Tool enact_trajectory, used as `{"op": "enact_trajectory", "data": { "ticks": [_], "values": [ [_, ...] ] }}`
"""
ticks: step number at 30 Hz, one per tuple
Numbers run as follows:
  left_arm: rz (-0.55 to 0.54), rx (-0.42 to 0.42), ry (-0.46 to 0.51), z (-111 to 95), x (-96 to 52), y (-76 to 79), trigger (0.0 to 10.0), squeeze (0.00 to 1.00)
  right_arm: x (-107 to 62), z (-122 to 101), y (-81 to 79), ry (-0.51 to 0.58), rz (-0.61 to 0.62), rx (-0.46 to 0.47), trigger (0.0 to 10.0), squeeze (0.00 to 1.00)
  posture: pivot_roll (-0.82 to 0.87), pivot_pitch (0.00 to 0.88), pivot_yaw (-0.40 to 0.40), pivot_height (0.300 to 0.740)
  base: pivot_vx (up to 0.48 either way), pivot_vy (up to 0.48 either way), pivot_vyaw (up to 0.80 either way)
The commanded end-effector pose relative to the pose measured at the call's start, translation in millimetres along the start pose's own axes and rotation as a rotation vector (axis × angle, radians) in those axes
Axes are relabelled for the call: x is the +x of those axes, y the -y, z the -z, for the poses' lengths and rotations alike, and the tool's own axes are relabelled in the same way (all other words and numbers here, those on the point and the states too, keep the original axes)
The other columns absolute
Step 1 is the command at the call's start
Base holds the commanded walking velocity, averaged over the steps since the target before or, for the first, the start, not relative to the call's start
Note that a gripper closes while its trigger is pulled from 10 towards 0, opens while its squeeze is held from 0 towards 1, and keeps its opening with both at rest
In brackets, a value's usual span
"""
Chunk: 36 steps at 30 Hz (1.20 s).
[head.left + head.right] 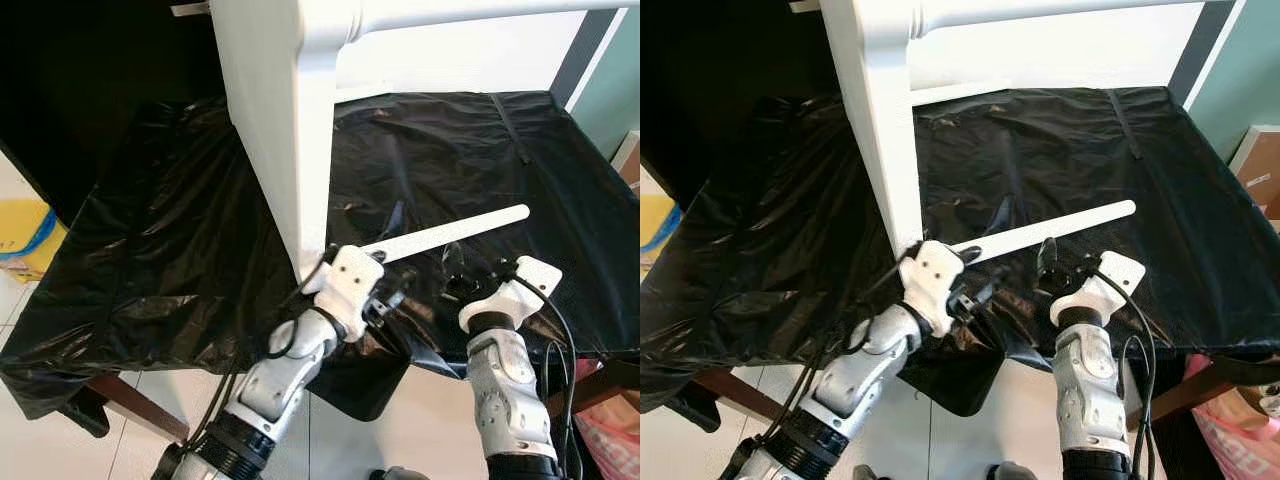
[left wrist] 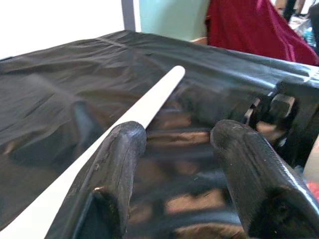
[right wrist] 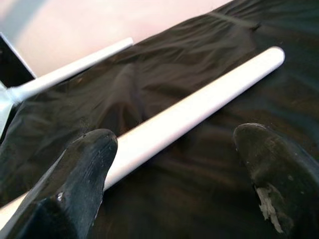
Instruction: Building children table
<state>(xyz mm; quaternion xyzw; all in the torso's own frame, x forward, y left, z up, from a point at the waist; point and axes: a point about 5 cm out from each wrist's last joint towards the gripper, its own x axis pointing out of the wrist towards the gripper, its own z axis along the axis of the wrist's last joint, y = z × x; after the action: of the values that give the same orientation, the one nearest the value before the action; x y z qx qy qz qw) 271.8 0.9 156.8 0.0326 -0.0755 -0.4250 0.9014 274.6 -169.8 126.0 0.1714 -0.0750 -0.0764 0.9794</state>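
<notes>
The right gripper (image 3: 179, 179) has its two black fingers spread apart over a white rod (image 3: 199, 107) lying on black plastic sheet (image 3: 199, 45).

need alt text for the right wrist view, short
A long white table leg lies across crinkled black plastic sheeting, seen between the right claw and its two open black fingers. Another white piece lies further back, before a pale wall.

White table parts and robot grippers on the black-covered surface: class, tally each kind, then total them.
White table leg at the grippers: 1
Standing white leg frame: 1
Grippers: 2, left gripper and right gripper
Total: 4
</notes>
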Motion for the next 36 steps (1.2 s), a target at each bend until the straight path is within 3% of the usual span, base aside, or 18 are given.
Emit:
{"op": "enact_trajectory", "data": {
  "ticks": [1, 6, 10, 18, 22, 24, 27, 31, 36],
  "values": [
    [0.213, 0.018, -0.01, 2, 0.5, 13.3, 10.0, 0.0, -3.0, 3, 1.1, -0.016, 0.002, 0.006, 10.0, 0.0, -0.2, 0.087, 0.027, 0.74, 0.0, 0.0, 0.0],
    [0.184, -0.018, -0.016, 3, -7.1, 7.4, 10.0, 0.0, -2.9, -3, -0.8, 0.02, -0.052, -0.123, 10.0, 0.0, -0.2, 0.093, 0.034, 0.74, 0.0, 0.0, 0.0],
    [0.178, -0.004, -0.022, 4, -17.4, 3.1, 10.0, 0.0, 3.7, -9, -2.9, 0.071, -0.152, -0.38, 10.0, 0.0, -0.19, 0.097, 0.028, 0.74, 0.0, 0.0, 0.0],
    [0.157, 0.005, -0.058, 13, -24.6, 1.7, 10.0, 0.0, 9.7, -10, -3.4, 0.092, -0.215, -0.527, 10.0, 0.0, -0.17, 0.096, 0.01, 0.74, 0.0, 0.0, 0.0],
    [0.162, 0.013, -0.05, 10, -26.6, 5.0, 10.0, 0.0, 16.2, -9, 2.0, 0.065, -0.175, -0.44, 10.0, 0.0, -0.16, 0.096, -0.002, 0.74, 0.0, 0.0, 0.0],
    [0.175, 0.008, -0.036, 6, -24.1, 6.2, 10.0, 0.0, 17.1, -7, 6.4, 0.042, -0.134, -0.337, 10.0, 0.0, -0.15, 0.095, -0.005, 0.74, 0.0, 0.0, 0.0],
    [0.181, 0.011, -0.033, 5, -22.6, 7.0, 10.0, 0.0, 16.6, -6, 8.2, 0.032, -0.118, -0.302, 10.0, 0.0, -0.15, 0.095, -0.006, 0.74, 0.0, 0.0, 0.0],
    [0.2, 0.006, -0.033, 4, -20.7, 10.5, 10.0, 0.0, 14.3, -3, 10.3, 0.031, -0.114, -0.314, 10.0, 0.0, -0.16, 0.096, 0.0, 0.74, 0.0, 0.0, 0.0],
    [0.194, -0.057, -0.031, 4, -26.4, 9.2, 10.0, 0.0, 14.1, -8, 4.8, 0.09, -0.173, -0.449, 10.0, 0.0, -0.17, 0.098, 0.006, 0.74, 0.0, 0.0, 0.0]
  ]
}}
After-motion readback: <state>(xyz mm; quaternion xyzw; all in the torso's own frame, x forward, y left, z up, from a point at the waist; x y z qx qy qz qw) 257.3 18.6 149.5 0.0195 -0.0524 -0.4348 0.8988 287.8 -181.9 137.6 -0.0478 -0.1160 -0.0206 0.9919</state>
